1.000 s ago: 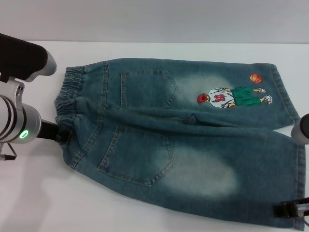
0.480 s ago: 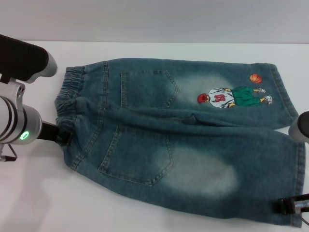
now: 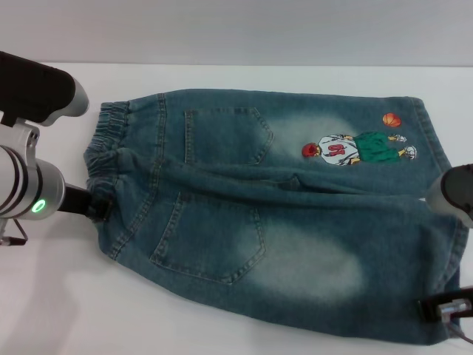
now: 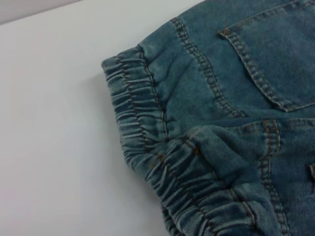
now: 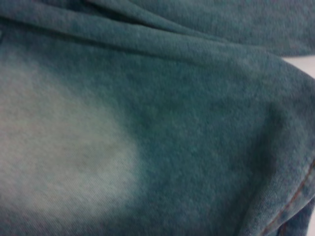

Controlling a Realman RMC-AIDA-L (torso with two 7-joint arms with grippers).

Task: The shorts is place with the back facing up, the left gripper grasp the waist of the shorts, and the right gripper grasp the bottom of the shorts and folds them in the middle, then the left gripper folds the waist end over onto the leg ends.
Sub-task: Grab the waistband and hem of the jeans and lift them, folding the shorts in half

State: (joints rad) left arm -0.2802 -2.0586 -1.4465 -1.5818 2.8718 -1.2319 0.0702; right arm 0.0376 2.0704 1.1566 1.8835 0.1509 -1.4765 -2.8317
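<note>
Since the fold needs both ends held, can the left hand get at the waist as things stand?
Probably yes: the left hand is already at the near end of the waist, and nothing lies between them on the table.

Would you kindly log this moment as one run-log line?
shorts: flat, back up, unfolded | left gripper: at waist | right gripper: at near leg's hem | grasp state: unclear

A bare test setup, more like a lab than a home: a plain white bench [image 3: 222, 336] runs back to a blank grey wall [image 3: 236, 29], with no furniture or household clutter on show. Only the shorts [image 3: 273, 222] lie on it, flanked by two robot arms.
</note>
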